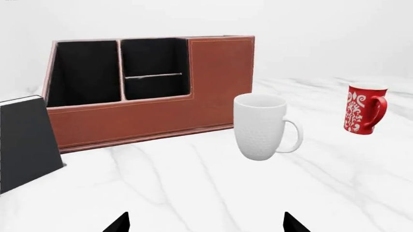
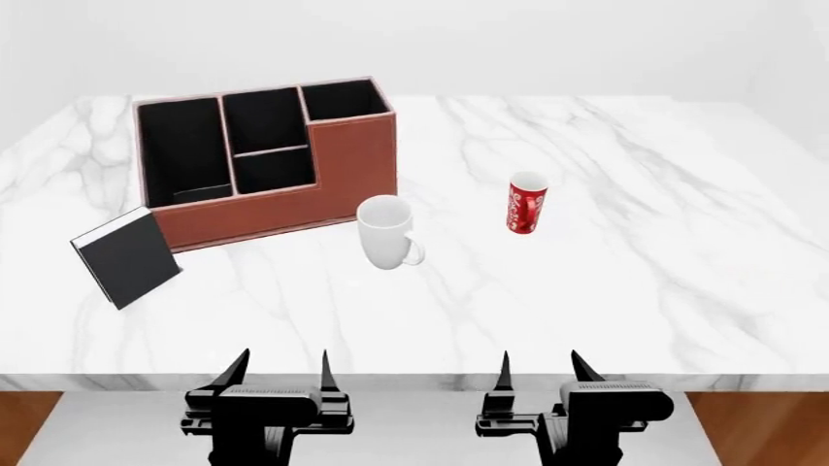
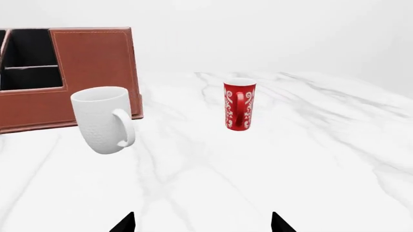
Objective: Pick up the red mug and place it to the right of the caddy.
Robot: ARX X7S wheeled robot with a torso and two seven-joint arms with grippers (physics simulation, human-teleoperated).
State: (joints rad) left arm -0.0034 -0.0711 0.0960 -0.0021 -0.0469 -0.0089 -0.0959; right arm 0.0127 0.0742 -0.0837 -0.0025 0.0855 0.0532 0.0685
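Hidden: wrist views cut off both tools, only fingertips show.
Left tool (image 2: 278, 374): spread apart, empty, off the bench (image 2: 622, 291) edge.
Right tool (image 2: 539, 371): same.
Red mug (image 2: 526, 203): upright, at 3 o'clock from the white mug (image 2: 386, 231), well apart from the caddy (image 2: 266, 160).
Book (image 2: 126, 256): leaning at caddy's 7 o'clock.

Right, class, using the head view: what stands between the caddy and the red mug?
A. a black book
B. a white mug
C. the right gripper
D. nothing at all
B: the white mug stands on the table just in front of the caddy's right end, with the red mug further right; the black book leans at the caddy's other end, and both grippers sit at the table's near edge.
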